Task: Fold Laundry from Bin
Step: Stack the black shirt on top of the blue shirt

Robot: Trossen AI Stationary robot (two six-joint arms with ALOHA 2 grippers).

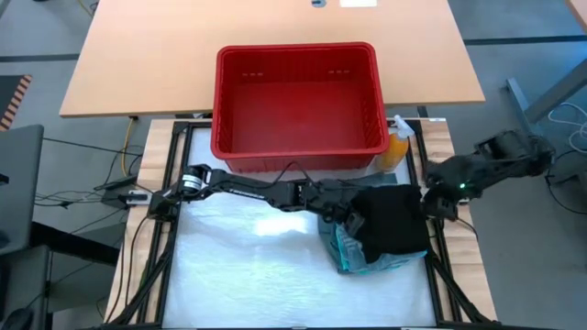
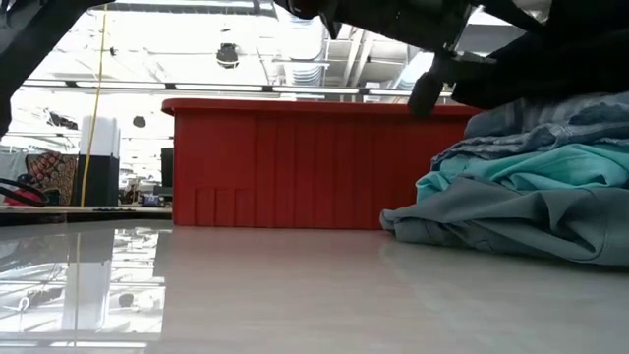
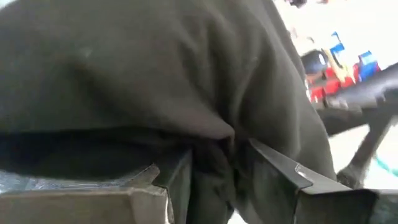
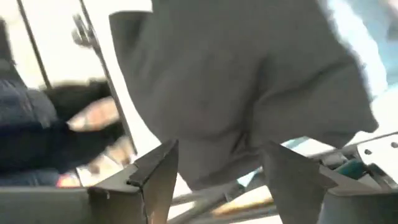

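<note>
High view: the red bin [image 1: 298,105] sits at 12 o'clock on the work surface, its long axis running 9 to 3 o'clock, with its interior bare. An orange spray bottle [image 1: 396,147] stands just beside the bin's 4 o'clock corner. The laundry pile lies at about 4 o'clock on the white table [image 1: 238,266], topped by a black garment [image 1: 394,220]; teal cloth [image 1: 353,249] shows at the pile's 7 o'clock edge. The pile has no clear long axis. The left gripper [image 1: 348,213] reaches from 9 o'clock to the black garment's near edge; the right gripper [image 1: 429,202] meets it from 3 o'clock.

Low view adds the pile's layers, which are partly hidden from above: a dull grey-green garment [image 2: 511,226] at the base on the table, a bright teal one [image 2: 536,167] above it, and a blue-grey striped cloth [image 2: 550,123] higher still.

Left wrist view: the two fingers [image 3: 283,168] stand apart, with a fold of black fabric between them; whether they pinch it cannot be told.

Right wrist view: the fingers [image 4: 155,171] are spread wide, the black garment hanging just beyond them. A person's hand [image 4: 93,115] shows blurred past the table frame.
</note>
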